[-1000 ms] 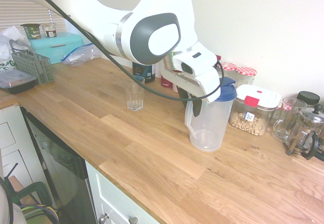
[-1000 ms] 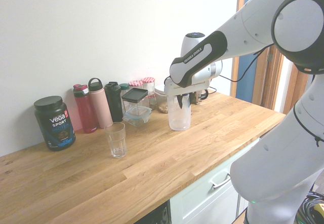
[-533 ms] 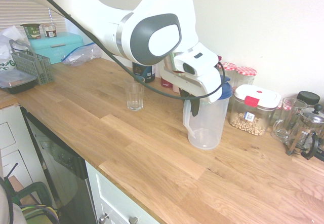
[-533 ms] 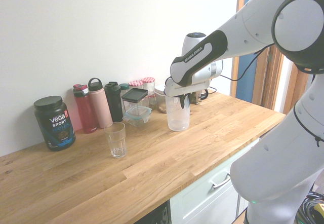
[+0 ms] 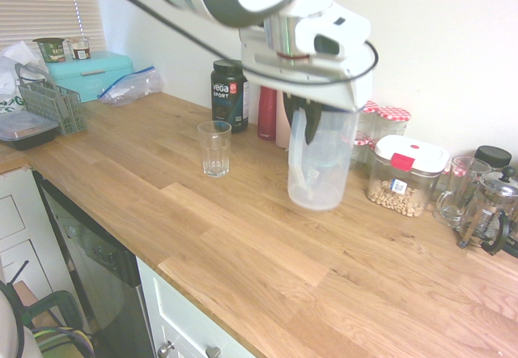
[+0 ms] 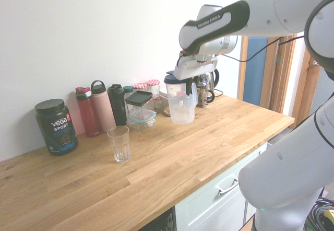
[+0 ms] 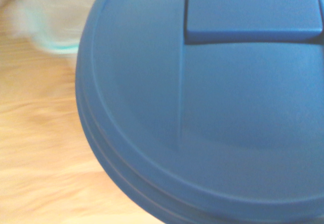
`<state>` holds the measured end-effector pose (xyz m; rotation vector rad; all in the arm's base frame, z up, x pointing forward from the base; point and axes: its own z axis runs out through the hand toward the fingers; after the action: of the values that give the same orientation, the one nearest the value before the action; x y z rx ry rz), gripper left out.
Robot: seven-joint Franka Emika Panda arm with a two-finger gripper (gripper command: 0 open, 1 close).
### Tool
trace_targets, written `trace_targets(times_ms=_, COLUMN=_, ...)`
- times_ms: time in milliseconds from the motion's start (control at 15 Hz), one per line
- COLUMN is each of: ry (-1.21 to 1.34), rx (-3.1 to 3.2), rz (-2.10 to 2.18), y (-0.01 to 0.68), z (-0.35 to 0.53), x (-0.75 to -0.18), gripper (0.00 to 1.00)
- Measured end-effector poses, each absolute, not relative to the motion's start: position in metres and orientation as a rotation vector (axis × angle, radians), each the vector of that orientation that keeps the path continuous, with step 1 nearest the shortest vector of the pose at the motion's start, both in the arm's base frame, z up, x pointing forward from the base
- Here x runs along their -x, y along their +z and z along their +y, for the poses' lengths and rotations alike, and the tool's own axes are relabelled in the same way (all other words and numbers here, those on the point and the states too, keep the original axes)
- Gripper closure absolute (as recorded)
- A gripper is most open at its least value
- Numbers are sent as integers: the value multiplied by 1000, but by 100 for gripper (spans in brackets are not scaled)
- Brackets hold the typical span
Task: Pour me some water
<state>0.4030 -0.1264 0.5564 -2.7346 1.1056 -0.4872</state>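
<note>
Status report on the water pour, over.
Gripper shut on jug handle, jug lifted off counter. Glass empty, waiting. Path clear.

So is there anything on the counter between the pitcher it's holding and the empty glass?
Nothing visible. The pitcher hangs above the counter in the gripper, and only bare wood lies between it and the glass. The bottles and the Vega tub stand behind, against the wall.

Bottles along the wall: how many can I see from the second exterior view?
3: a red bottle beside the protein tub, a pink bottle next, then a black bottle. Others may be hidden behind them.
</note>
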Motion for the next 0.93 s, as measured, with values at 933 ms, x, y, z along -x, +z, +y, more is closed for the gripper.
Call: trace_targets(times_ms=933, ry=42, rx=3108, rz=3, y=592, z=48, x=-484, gripper=100)
